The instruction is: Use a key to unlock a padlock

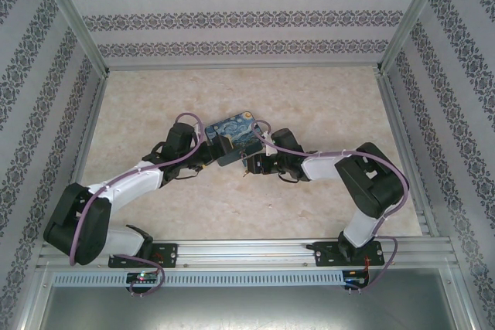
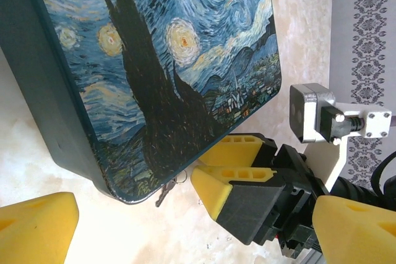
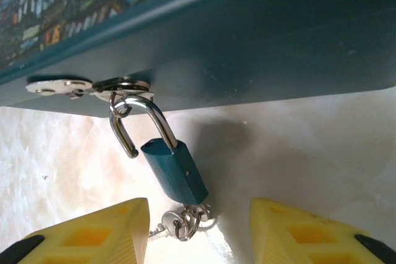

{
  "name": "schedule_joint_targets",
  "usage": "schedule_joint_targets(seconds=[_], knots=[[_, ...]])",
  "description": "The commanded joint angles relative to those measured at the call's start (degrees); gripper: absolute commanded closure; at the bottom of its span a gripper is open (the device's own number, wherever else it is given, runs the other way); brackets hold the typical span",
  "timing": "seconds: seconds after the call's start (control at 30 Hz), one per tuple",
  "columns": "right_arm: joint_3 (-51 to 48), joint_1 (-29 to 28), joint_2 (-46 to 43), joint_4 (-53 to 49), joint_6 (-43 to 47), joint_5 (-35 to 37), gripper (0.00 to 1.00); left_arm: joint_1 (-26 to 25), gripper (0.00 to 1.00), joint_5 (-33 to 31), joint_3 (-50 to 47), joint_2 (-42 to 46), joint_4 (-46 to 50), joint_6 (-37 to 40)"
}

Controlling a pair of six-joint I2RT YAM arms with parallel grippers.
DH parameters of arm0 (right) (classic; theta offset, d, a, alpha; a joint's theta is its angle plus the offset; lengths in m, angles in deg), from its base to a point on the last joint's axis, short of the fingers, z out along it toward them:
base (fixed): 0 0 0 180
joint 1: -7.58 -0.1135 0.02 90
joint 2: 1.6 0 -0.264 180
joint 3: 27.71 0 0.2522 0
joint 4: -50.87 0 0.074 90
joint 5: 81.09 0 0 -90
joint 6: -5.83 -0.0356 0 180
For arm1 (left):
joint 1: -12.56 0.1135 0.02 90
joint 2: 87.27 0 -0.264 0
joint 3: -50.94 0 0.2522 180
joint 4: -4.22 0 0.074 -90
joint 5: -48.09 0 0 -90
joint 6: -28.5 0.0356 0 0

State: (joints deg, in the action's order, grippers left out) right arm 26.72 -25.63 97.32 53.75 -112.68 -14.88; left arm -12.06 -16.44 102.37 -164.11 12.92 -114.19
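Padlock (image 3: pixel 175 171): small, light, hanging loose from the hasp (image 3: pixel 120 85) at the middle of the box's (image 1: pixel 232 137) front side; expect swing. Key (image 3: pixel 172 224) at its 6 o'clock is tiny and slick, so pinch its head. Your right gripper (image 3: pixel 198 233) is spread, straddling the key and holding nothing. Left gripper (image 1: pixel 203 151) is spread wide.

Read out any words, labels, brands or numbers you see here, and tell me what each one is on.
No text can be read anywhere.
Box: only a painted night sky, no words.
Padlock: no marking shows on its blue body.
Key: too blurred to tell whether anything is stamped on it.
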Motion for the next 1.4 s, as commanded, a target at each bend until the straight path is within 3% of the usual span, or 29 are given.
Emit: schedule_joint_targets(seconds=[0.0, 0.37, 0.87, 0.97, 1.37], knots=[[1.90, -0.10, 1.55, 1.72, 0.83, -1.58, 0.54, 0.72, 0.03, 0.98, 1.20, -0.92, 0.74, 1.16], [3.54, -0.62, 3.54, 1.90, 0.46, -2.36, 0.61, 1.15, 0.03, 1.50, 0.88, -1.70, -0.32, 0.92], [2.75, -0.71, 2.92, 2.41, -1.09, -2.22, 0.95, 2.53, 0.03, 2.26, 0.68, -1.74, -1.00, 1.09], [2.49, -0.63, 2.13, 2.36, -1.83, -2.24, 1.00, 2.61, 0.03, 0.48, 2.19, -1.58, 1.86, 3.15], [2.31, -0.36, -0.04, 0.62, -7.80, -1.96, 1.00, -0.12, 0.00, -16.54, 15.40, -4.56, 22.63, 17.54]])
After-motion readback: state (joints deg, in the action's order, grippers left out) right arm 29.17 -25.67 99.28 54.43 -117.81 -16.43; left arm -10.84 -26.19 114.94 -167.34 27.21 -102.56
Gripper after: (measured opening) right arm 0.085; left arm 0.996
